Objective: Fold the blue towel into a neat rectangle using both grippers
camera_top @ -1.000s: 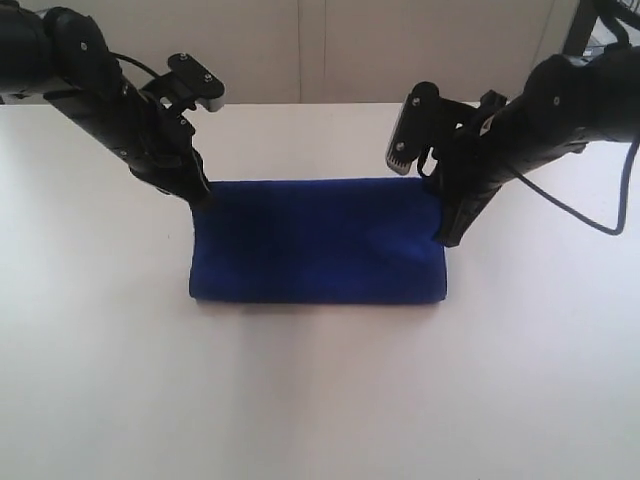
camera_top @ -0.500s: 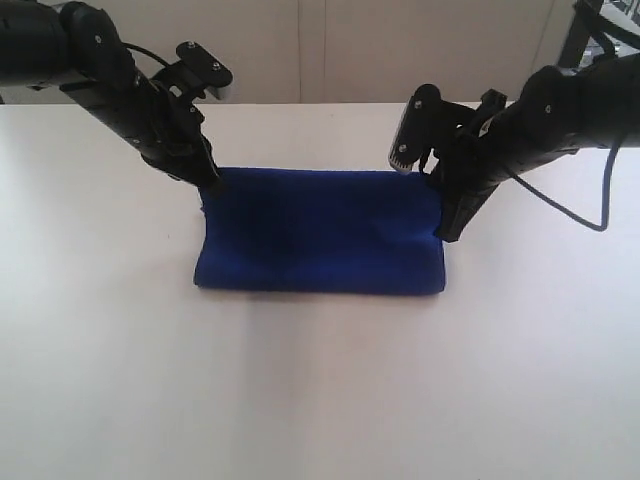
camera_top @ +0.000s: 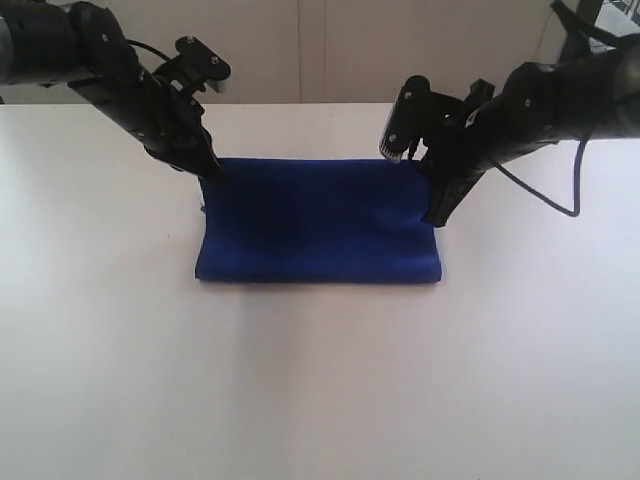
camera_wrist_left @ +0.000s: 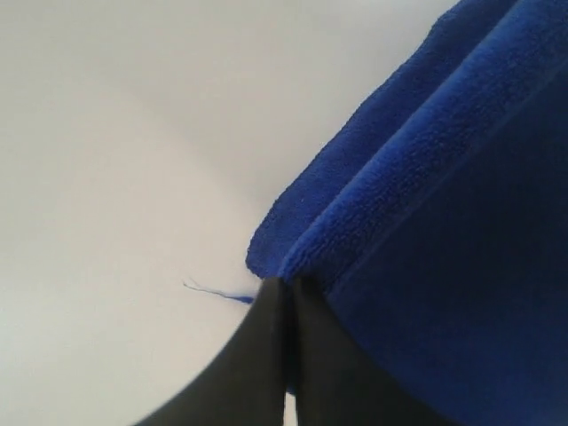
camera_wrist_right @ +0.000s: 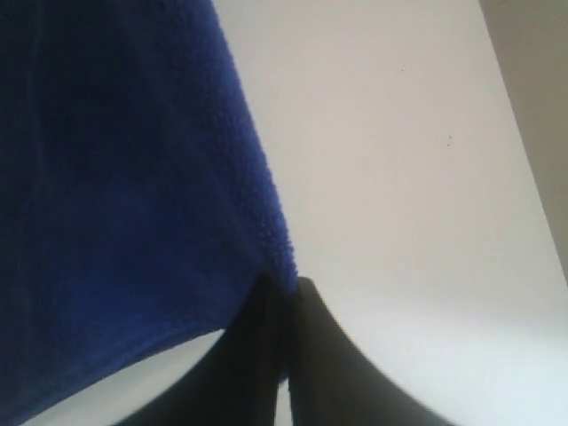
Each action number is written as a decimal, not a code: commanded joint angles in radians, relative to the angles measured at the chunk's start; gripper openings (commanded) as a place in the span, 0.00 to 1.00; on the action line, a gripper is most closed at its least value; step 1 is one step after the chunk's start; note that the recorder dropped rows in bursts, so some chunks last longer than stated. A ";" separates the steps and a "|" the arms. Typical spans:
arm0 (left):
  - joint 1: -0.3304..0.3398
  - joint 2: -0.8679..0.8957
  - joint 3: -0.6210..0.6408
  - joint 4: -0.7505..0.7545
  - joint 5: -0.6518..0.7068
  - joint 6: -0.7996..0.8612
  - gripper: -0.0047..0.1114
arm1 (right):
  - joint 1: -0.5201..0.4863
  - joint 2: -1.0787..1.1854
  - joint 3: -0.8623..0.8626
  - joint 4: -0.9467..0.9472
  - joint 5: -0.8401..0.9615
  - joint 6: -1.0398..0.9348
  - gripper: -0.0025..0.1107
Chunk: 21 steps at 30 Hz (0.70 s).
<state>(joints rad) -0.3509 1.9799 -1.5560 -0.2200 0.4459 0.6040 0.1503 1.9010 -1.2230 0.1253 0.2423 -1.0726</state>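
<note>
Left gripper [camera_top: 208, 172] and right gripper [camera_top: 433, 212] are pulling farther back, each clenching one corner of the blue towel [camera_top: 320, 225]; its long axis is running between them, its fold lying on the table [camera_top: 320, 400] below the fingers [camera_wrist_left: 253, 355].

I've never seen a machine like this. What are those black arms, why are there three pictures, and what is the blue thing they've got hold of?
This is a robot with two black jointed arms, each ending in a small pincer called a gripper. The wide picture comes from a camera off the arms that looks over the white table. The two close-ups come from cameras on the arms' wrists, one per arm, looking along the pincer fingers.

On the table is a blue towel, already folded over into layers. The left gripper pinches its far left corner and the right gripper pinches its right edge. In the close-ups both pincers look closed on the cloth, and they seem to hold that far side a little off the table.
</note>
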 commanded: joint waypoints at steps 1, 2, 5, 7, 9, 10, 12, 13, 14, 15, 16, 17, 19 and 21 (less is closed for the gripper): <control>0.002 0.017 -0.011 -0.012 -0.003 -0.010 0.04 | -0.011 0.027 -0.014 -0.007 -0.045 -0.005 0.02; 0.002 0.019 -0.013 -0.012 -0.006 -0.010 0.04 | -0.011 0.029 -0.014 -0.007 -0.052 -0.005 0.02; 0.002 0.019 -0.032 -0.012 -0.006 -0.010 0.04 | -0.011 0.031 -0.015 -0.007 -0.075 -0.005 0.02; 0.002 0.021 -0.051 -0.012 -0.009 -0.010 0.04 | -0.011 0.031 -0.023 -0.007 -0.076 -0.005 0.02; 0.002 0.023 -0.061 -0.012 -0.016 -0.010 0.04 | -0.011 0.033 -0.023 -0.007 -0.098 -0.005 0.02; 0.002 0.026 -0.063 -0.012 -0.021 -0.010 0.04 | -0.014 0.035 -0.023 -0.007 -0.108 -0.005 0.02; 0.002 0.035 -0.063 -0.012 -0.031 -0.010 0.04 | -0.018 0.046 -0.023 -0.010 -0.117 -0.005 0.02; 0.002 0.044 -0.063 -0.012 -0.031 -0.010 0.04 | -0.021 0.053 -0.023 -0.010 -0.117 -0.005 0.02; 0.002 0.052 -0.063 -0.012 -0.031 -0.010 0.04 | -0.023 0.059 -0.023 -0.010 -0.119 -0.005 0.02; 0.002 0.058 -0.063 -0.012 -0.033 -0.010 0.04 | -0.025 0.065 -0.023 -0.011 -0.119 -0.005 0.02; 0.002 0.065 -0.063 -0.012 -0.035 -0.010 0.04 | -0.029 0.071 -0.023 -0.011 -0.124 -0.005 0.02; 0.002 0.070 -0.063 -0.012 -0.038 -0.010 0.04 | -0.031 0.080 -0.023 -0.011 -0.133 -0.005 0.02; 0.002 0.076 -0.063 -0.012 -0.043 -0.006 0.04 | -0.032 0.093 -0.023 -0.011 -0.152 -0.005 0.02; 0.002 0.080 -0.063 -0.012 -0.052 -0.004 0.04 | -0.032 0.099 -0.023 -0.011 -0.164 -0.005 0.02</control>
<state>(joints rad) -0.3509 2.0592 -1.6156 -0.2200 0.3987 0.6038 0.1290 1.9931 -1.2433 0.1215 0.1104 -1.0733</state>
